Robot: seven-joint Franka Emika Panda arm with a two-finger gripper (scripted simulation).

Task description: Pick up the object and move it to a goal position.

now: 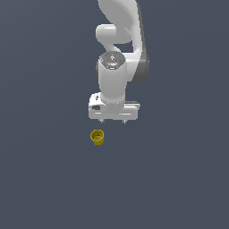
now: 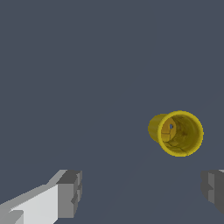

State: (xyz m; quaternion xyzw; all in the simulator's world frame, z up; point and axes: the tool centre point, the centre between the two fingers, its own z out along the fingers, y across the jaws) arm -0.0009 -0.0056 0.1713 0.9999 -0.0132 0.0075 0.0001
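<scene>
The object is a small yellow cup [image 1: 97, 137] with a darker hollow inside, standing on the dark grey floor. It sits just in front of and slightly to the exterior view's left of my white gripper [image 1: 112, 121]. In the wrist view the cup [image 2: 176, 133] stands upright with its open mouth facing the camera. My gripper [image 2: 142, 190] is open and empty, its two grey fingertips [image 2: 70, 192] set wide apart. The cup lies beyond the fingertips, not between them.
The white arm [image 1: 120, 40] rises behind the gripper toward the top of the exterior view. The plain dark grey floor [image 1: 179, 179] spreads all around.
</scene>
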